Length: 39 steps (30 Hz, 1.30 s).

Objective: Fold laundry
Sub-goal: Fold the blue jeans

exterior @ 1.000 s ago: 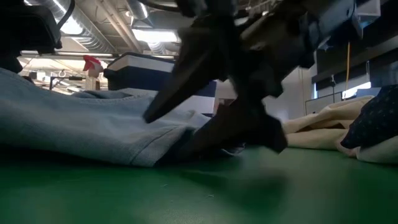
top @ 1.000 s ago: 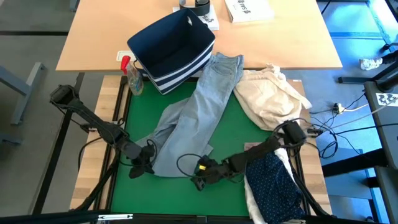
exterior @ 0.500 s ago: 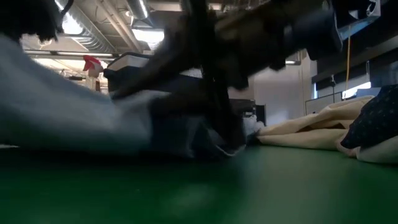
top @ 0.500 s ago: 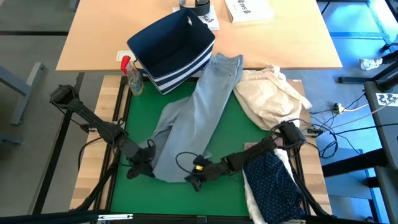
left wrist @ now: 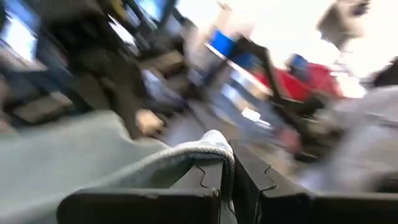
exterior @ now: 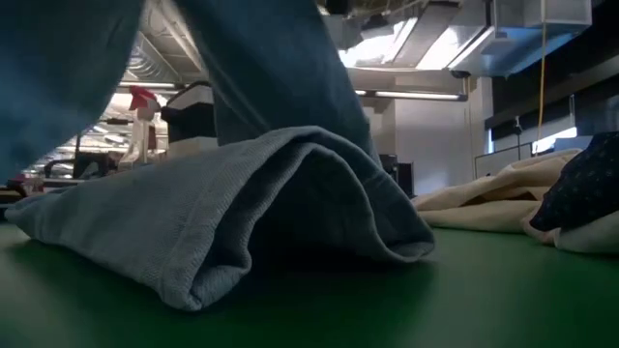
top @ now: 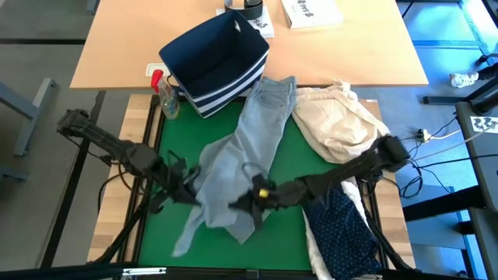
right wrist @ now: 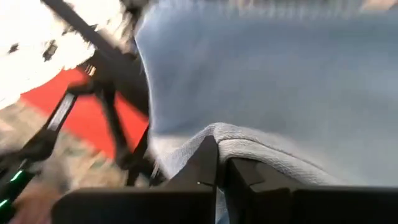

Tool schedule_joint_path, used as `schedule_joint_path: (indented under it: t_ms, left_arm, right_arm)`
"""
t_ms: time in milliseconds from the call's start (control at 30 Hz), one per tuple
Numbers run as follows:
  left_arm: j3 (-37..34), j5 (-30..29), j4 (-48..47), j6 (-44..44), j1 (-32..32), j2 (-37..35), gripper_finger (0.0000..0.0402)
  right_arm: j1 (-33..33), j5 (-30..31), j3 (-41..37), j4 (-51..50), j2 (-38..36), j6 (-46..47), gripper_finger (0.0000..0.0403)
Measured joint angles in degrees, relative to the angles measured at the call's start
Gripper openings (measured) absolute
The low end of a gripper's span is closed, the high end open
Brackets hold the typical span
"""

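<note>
The left pincer (top: 189,192) and the right pincer (top: 247,201) each pinch the grey jeans (top: 249,148) tight, lifting one end off the green bench (top: 296,159).

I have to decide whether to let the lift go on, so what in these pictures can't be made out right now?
- High view: the hanging end of the jeans near the table's front edge is smeared by motion.
- Low view: folded denim fills the foreground and hides both arms.
- Left wrist view: everything beyond the left gripper is blurred.
- High view: the navy dotted shirt is cut off by the picture's bottom edge.
</note>
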Motion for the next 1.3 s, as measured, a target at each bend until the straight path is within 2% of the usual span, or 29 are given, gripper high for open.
schedule_joint_path:
  t_ms: [167,300,433,733,833,933,1033,1133,1300]
  left_arm:
    - [4.6,-14.5,-1.9,16.9,5.8,-0.6,0.0012]
    - [5.2,-26.8,-2.0,29.4,10.3,-0.4,0.0012]
    - [5.2,-34.6,-2.3,38.2,16.4,1.2,0.0012]
    - [5.1,-35.3,3.2,39.3,32.1,9.4,0.0012]
    - [5.3,-33.8,6.3,36.7,36.3,12.1,0.0012]
    - [7.5,-32.7,3.7,33.1,40.0,14.4,0.0016]
    - [11.0,-29.5,-1.6,29.7,43.1,16.0,0.0039]
    - [15.0,-26.0,-11.1,25.9,45.0,17.2,0.0072]
    - [20.7,-24.1,-30.2,22.7,45.6,17.0,0.0125]
  right_arm:
    - [-4.1,10.8,0.0,-6.5,-6.2,-6.9,0.0027]
    - [-8.4,19.8,0.0,-12.5,-10.3,-12.8,0.0026]
    - [-13.9,26.2,0.0,-19.5,-11.9,-18.3,0.002]
    - [-31.3,26.7,0.0,-32.3,-12.1,-30.9,0.0021]
    - [-37.4,26.5,0.1,-32.5,-12.7,-36.1,0.0021]
    - [-42.9,25.8,1.7,-33.6,-12.9,-40.2,0.0022]
    - [-48.2,21.5,3.1,-34.8,-13.0,-43.5,0.0022]
    - [-53.3,15.8,3.6,-38.3,-13.0,-42.4,0.0038]
    - [-58.8,7.3,3.6,-47.3,-13.0,-37.7,0.0121]
